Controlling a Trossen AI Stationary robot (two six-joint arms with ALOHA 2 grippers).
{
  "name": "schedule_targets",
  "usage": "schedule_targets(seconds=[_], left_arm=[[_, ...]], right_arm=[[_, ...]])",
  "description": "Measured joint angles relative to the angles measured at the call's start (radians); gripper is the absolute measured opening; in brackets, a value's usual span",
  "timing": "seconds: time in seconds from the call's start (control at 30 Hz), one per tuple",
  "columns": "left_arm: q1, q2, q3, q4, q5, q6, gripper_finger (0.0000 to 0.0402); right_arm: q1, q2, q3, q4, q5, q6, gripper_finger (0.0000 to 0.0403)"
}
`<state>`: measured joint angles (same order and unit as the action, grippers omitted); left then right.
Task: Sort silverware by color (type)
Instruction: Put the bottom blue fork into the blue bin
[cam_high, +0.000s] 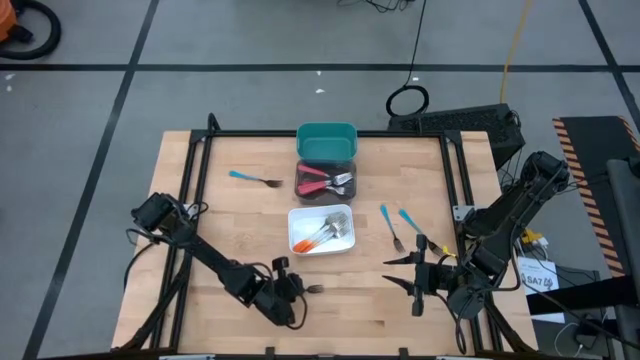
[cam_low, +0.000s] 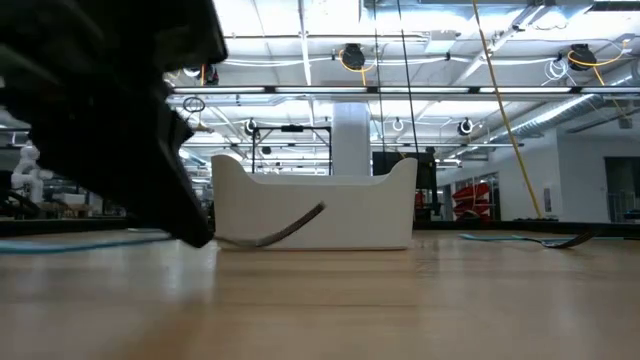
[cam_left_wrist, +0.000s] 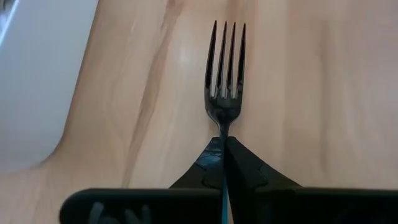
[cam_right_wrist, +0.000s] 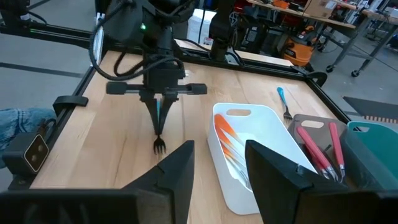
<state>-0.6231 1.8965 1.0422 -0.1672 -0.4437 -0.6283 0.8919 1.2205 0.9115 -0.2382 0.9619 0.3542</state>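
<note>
Looking down from the high view, the left gripper (cam_high: 298, 290) sits clamped on a blue-handled fork (cam_high: 312, 289) near the table's front edge, while the right gripper (cam_high: 415, 277) waits with jaws apart beside two more blue forks (cam_high: 392, 228). From the low view, the fork's head (cam_low: 285, 229) tilts just off the wood; a thin-handle pinch could let it swivel or drop. In the left wrist view, the fingers (cam_left_wrist: 211, 163) meet right at the neck. Through the right wrist view, the white bin (cam_right_wrist: 273, 124) holds orange forks, so a careless drop there would mix colours
</note>
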Motion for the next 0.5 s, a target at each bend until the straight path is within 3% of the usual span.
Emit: schedule_targets(seconds=[0.5], left_arm=[[-0.001,-0.013,0.238,-0.162,-0.039,0.193,0.0]], right_arm=[[0.0,0.0,0.0,-0.002,0.0,-0.003,0.0139]])
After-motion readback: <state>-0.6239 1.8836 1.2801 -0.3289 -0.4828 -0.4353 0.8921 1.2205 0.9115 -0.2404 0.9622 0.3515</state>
